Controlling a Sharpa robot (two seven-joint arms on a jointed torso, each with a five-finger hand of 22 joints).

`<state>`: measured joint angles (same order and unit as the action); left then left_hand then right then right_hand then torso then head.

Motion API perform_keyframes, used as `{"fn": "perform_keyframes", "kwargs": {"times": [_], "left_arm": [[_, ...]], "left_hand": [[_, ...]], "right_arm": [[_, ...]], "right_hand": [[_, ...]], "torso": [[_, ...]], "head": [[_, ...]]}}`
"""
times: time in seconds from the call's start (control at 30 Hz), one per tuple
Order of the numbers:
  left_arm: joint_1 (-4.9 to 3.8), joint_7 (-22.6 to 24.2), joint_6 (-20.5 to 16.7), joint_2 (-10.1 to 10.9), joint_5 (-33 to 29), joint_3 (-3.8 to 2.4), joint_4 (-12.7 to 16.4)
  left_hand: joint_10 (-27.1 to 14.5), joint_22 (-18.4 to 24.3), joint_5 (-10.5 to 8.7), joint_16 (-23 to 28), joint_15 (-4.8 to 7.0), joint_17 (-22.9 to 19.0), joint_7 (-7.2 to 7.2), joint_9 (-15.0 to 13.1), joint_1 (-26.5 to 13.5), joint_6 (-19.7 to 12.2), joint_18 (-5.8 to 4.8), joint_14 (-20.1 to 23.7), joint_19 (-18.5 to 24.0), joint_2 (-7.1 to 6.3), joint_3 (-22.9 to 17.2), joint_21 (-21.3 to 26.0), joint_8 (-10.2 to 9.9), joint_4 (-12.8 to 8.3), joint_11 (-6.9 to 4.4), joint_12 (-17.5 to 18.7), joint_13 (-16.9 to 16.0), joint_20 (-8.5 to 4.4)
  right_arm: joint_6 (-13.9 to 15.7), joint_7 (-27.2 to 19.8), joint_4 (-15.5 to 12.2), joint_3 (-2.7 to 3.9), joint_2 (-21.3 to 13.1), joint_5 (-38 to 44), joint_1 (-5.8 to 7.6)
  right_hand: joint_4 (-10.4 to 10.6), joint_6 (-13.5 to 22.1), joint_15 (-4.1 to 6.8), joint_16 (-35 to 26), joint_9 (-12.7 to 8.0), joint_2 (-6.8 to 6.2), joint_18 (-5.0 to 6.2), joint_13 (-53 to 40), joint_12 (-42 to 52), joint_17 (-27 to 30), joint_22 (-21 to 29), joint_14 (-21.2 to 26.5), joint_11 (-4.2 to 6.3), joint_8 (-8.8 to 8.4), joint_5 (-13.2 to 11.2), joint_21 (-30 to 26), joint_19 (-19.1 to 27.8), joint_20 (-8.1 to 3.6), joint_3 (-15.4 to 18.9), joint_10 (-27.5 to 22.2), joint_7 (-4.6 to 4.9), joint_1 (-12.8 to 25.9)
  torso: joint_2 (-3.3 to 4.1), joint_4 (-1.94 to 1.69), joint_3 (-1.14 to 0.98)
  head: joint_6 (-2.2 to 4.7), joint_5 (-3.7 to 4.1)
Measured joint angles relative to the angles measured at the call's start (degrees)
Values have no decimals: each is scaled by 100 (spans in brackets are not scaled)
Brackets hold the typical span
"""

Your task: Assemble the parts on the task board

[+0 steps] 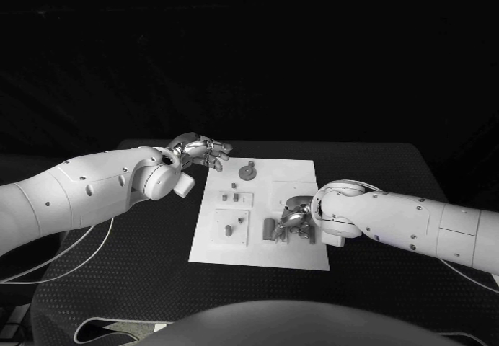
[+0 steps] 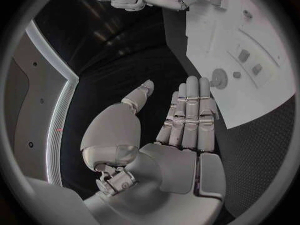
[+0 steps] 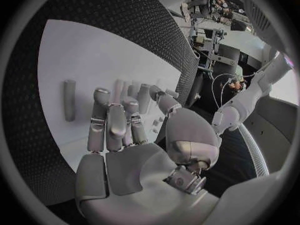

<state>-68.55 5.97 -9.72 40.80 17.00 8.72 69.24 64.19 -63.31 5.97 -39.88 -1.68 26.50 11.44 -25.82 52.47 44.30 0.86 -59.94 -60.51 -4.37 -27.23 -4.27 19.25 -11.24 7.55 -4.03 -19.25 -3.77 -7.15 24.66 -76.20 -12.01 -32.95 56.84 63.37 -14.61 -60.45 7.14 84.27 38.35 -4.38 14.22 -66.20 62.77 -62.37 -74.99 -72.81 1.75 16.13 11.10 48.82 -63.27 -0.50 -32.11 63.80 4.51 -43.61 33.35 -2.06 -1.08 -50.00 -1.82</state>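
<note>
The white task board (image 1: 260,245) lies in the middle of the black table. On it are a round grey part (image 1: 246,171) near the far edge, small blocks (image 1: 235,196), a short peg (image 1: 228,231) and a lying grey cylinder (image 1: 270,228). My left hand (image 1: 200,151) hovers by the board's far left corner; in its wrist view the left hand (image 2: 181,130) has straight fingers and holds nothing, with the round part (image 2: 219,77) beyond them. My right hand (image 1: 294,220) is low over the board beside the cylinder (image 3: 69,100), and the right hand (image 3: 119,125) has its fingers apart, nothing in the palm.
The black table (image 1: 125,288) reaches out on all sides of the board. A thin cable (image 1: 73,256) loops under my left arm. Bare board surface (image 1: 286,176) shows at the far right corner.
</note>
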Motion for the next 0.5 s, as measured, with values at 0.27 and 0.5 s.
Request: {"fn": "perform_keyframes", "kwargs": {"times": [0.27, 0.5], "left_arm": [[0, -7, 4, 0, 0, 0, 1], [0, -11, 6, 3, 0, 1, 4]], "left_hand": [[0, 0, 0, 0, 0, 6, 0, 0, 0, 0, 0, 0, 0, 0, -16, 0, 0, -16, 0, 0, 0, 0], [0, 0, 0, 0, 0, 11, 0, 5, 0, 0, 0, 0, 0, 0, -16, 0, 0, -16, 0, 0, 1, 0]], "right_arm": [[48, 16, 26, 0, 8, 13, -3], [77, 21, 25, 0, 7, 21, -5]], "right_hand": [[63, 1, -1, 0, 5, 0, -5, 0, 0, 1, 0, -1, -1, 0, 0, 0, -21, -20, -16, 0, -1, 0], [94, 0, -3, -1, 5, 0, -5, 0, 0, 1, 0, -1, -1, 0, 0, 0, -20, -20, -16, 1, 0, 0]], "torso": [[1, 0, 0], [1, 1, 0]], "head": [[0, 7], [0, 11]]}}
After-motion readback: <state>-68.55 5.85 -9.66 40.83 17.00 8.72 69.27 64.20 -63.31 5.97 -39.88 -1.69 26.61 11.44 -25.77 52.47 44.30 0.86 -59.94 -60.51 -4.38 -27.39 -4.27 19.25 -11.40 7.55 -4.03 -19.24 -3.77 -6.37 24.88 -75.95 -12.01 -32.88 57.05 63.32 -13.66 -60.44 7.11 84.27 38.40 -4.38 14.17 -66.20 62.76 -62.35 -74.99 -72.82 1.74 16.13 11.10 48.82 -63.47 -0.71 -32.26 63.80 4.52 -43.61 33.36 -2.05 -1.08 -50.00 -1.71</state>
